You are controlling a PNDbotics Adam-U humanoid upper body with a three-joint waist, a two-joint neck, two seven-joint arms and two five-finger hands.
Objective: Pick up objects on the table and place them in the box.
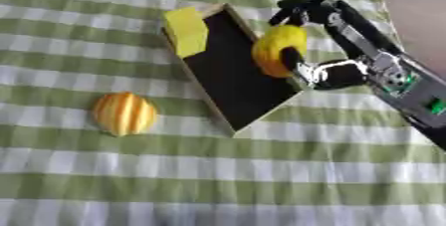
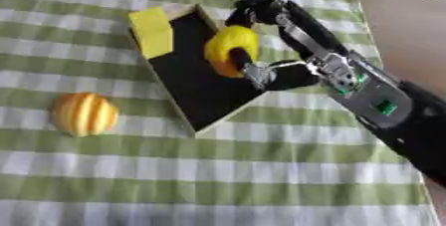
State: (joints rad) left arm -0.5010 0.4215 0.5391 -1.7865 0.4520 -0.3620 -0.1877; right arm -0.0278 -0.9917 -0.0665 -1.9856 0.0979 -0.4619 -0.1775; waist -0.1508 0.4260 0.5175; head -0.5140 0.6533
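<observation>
Nearest the camera lies bare green-and-white checked cloth (image 1: 218,180) covering the desk, with nothing on it in the foreground. Further up on the left sits a round orange-and-yellow striped object (image 1: 125,113), like a small bread roll, resting on the cloth well apart from the box and untouched. It looks to be the one thing left to collect.

Beyond it lies the box (image 1: 231,78), shallow, dark inside with a pale rim, set askew. A yellow block (image 1: 186,30) rests in its far corner, partly over the rim, so that item counts as placed.

A yellow, lemon-like object (image 1: 277,51) is held over the box's right edge by the right hand (image 2: 277,73), whose fingers and thumb curl round it from above and below. It hangs above the rim without touching it. By my reading this second item is about to be let go into the box, putting the task roughly two-thirds along.

No left hand shows in either view.
</observation>
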